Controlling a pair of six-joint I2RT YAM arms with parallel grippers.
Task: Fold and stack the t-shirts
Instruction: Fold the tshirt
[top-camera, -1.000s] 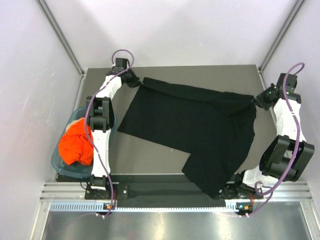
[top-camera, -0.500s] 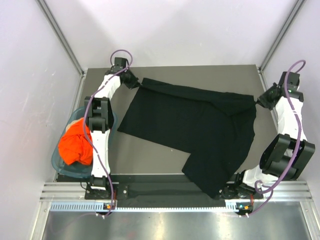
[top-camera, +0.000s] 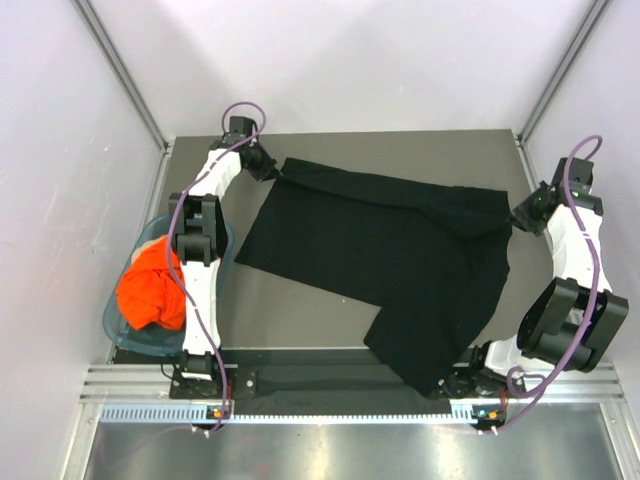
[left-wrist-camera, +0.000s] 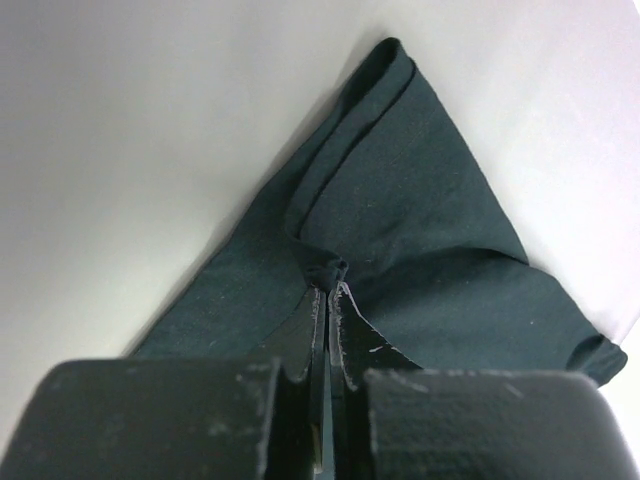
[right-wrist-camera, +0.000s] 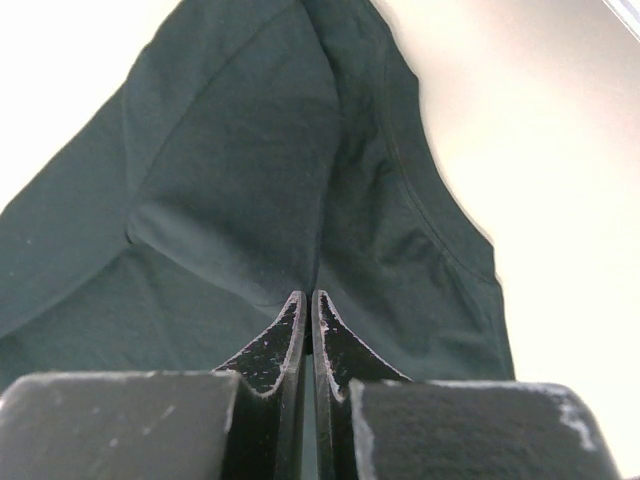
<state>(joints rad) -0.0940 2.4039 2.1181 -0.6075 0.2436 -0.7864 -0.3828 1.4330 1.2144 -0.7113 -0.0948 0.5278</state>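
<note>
Orange t-shirt (top-camera: 150, 288) lies bunched in teal basket (top-camera: 112, 322), well apart from left gripper (top-camera: 274, 172), back toward its arm's base | left gripper pinches a corner of black t-shirt (top-camera: 390, 250) | shirt spreads across table (top-camera: 300, 320) between both grippers | right gripper (top-camera: 516, 212) clamps the opposite corner.

A lab test cell: plain white panel walls (top-camera: 60, 150), aluminium frame posts (top-camera: 122, 75), grey table (top-camera: 400, 150).
</note>
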